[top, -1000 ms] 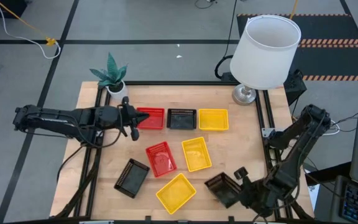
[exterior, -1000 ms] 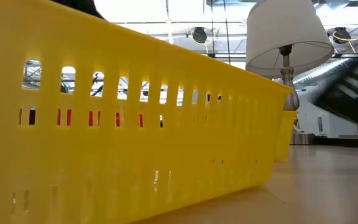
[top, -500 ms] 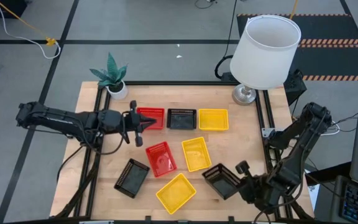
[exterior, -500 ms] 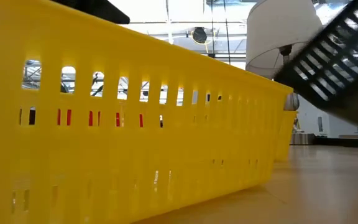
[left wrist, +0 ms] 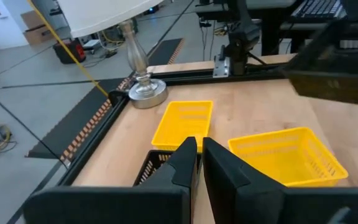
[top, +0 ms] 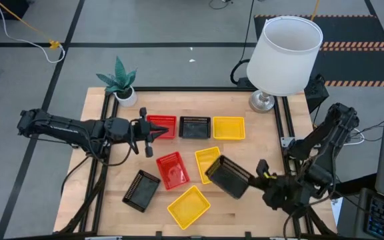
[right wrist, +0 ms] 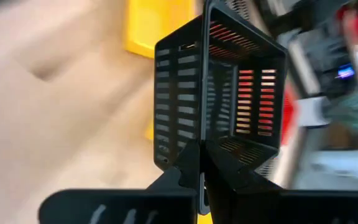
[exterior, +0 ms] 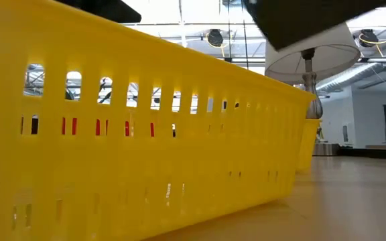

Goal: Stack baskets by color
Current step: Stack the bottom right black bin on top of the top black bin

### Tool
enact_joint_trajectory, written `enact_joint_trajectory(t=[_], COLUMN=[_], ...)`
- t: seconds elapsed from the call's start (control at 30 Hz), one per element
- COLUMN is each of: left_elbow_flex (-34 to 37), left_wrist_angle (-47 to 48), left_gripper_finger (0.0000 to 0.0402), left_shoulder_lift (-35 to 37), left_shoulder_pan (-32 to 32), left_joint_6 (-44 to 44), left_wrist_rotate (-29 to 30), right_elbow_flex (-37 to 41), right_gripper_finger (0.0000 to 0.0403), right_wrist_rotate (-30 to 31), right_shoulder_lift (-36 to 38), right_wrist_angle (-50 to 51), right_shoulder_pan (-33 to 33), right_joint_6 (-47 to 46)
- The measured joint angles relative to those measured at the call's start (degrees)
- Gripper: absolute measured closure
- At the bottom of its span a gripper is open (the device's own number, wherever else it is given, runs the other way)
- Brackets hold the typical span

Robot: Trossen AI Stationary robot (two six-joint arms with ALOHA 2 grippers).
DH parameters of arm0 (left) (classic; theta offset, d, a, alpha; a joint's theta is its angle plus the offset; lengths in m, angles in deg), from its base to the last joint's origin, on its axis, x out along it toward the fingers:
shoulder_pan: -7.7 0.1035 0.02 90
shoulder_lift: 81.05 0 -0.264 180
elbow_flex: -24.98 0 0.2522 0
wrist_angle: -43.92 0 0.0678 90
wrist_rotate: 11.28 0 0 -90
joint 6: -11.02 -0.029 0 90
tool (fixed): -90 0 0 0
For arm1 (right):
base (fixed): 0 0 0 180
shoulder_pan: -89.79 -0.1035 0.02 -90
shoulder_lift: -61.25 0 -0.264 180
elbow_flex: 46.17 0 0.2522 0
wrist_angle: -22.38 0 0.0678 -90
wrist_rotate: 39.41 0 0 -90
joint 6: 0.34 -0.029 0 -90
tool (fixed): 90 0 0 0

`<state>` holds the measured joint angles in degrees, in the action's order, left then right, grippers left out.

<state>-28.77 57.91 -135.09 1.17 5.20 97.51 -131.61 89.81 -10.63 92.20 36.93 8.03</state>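
Even, bright overhead light falls on the bench (top: 259, 150), leaving only soft shadows. The right wrist view is streaked with motion blur. In the low view, ceiling lights glare behind the near yellow basket (exterior: 146, 140).

Two dark, cabled, jointed arms

Red (top: 172, 169), black (top: 230, 177), yellow (top: 189, 206) slotted baskets

3 baskets (top: 195, 127) in row before lamp (top: 282, 55).
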Motion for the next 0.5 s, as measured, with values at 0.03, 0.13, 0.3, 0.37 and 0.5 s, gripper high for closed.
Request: enact_joint_trajectory(t=[0.03, 0.13, 0.3, 0.37, 0.5], left_elbow_flex=[0.0, 0.0, -0.1, -1.5, -6.4], left_wrist_angle=[0.0, -0.5, -2.7, -3.1, -2.5], left_gripper_finger=[0.0371, 0.0369, 0.0329, 0.0301, 0.0243], left_shoulder_lift=[0.0, 0.0, -1.3, -2.5, -6.7], left_shoulder_pan=[0.0, -0.7, -3.7, -5.5, -8.8], left_joint_6=[0.1, 0.1, -1.0, -2.2, -4.0], left_wrist_rotate=[-0.8, -2.8, -3.5, -3.6, -3.6], right_elbow_flex=[0.0, 0.0, 0.0, 0.2, 3.8], right_gripper_finger=[0.0403, 0.0403, 0.0403, 0.0403, 0.0403], right_wrist_rotate=[1.2, 3.8, 4.3, 4.3, 3.3], right_shoulder_lift=[0.4, 1.4, 2.0, 2.0, 2.2], right_wrist_angle=[0.0, -0.1, -2.7, -4.6, -13.5], right_shoulder_pan=[0.8, 3.4, 8.9, 10.8, 15.2], right_joint_6=[2.9, 11.1, 19.1, 22.5, 31.3])
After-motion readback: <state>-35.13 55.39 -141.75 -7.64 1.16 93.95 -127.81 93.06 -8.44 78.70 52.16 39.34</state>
